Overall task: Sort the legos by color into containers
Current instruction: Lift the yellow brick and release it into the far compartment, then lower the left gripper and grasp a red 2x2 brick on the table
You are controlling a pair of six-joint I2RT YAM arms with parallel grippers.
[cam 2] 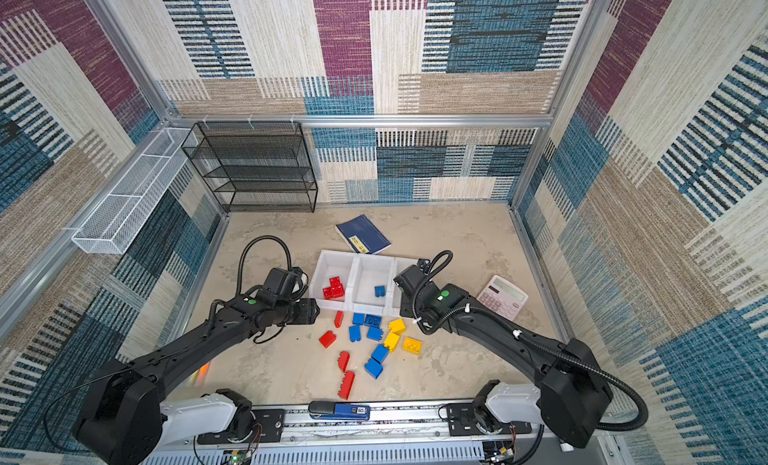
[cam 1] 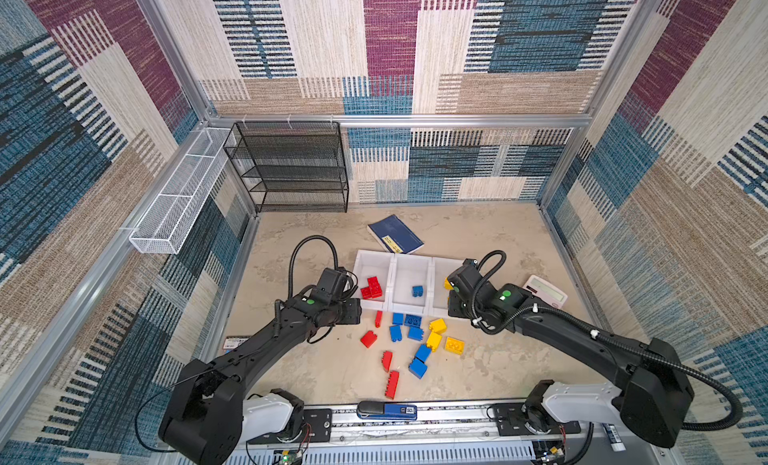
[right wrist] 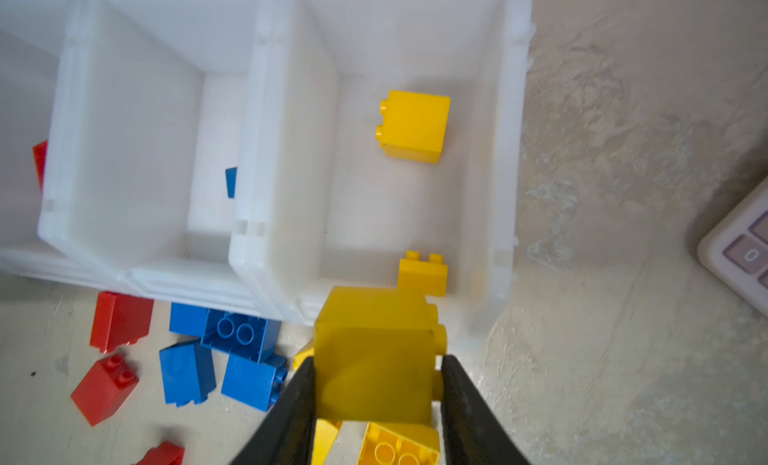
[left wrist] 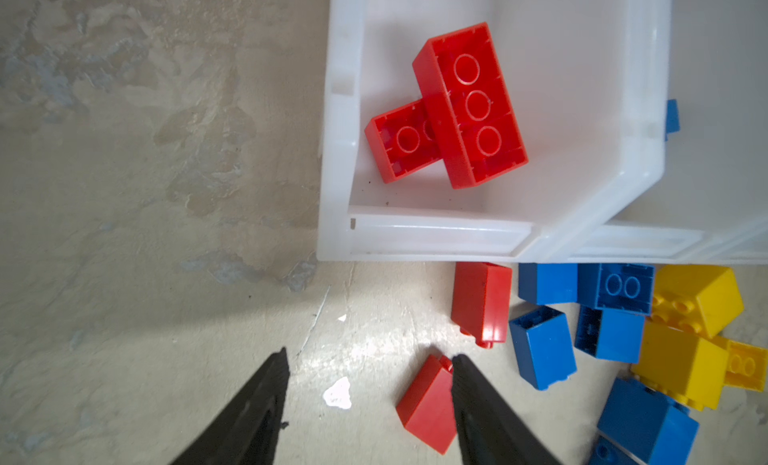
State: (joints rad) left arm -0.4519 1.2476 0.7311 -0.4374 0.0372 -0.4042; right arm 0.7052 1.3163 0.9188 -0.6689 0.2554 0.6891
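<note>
Left gripper (left wrist: 370,359): black jaws spread apart, gripping nothing. It hangs over the mottled beige tabletop (left wrist: 145,193), near the front corner of the left-end bin. A small square red plastic brick (left wrist: 428,404) lies on the table in the gap, close against one finger. Contact cannot be told.

Right gripper (right wrist: 376,361): jaws clamped on the studded top and underside of a square yellow plastic brick (right wrist: 374,371), held above the front rim of the right-end bin.

Three white plastic open-top bins (cam 1: 392,272) stand joined in a row, mid-table in both top views.
- Left-end bin: two oblong red bricks (left wrist: 469,105), hollow sides up, one lying across the other.
- Middle bin: one blue brick (cam 1: 417,291).
- Right-end bin: two small yellow bricks (right wrist: 415,126), apart from each other.

Loose studded plastic bricks (cam 1: 414,333) lie on the table just in front of the bins, between the arms. Reds lie toward the left arm, blues in the middle, yellows toward the right arm.

Also noted:
- A dark blue notebook (cam 1: 395,234) lies behind the bins.
- A pale calculator (cam 1: 544,291) sits beside the right arm.
- A blue-and-black stapler (cam 1: 386,411) rests on the front rail.
</note>
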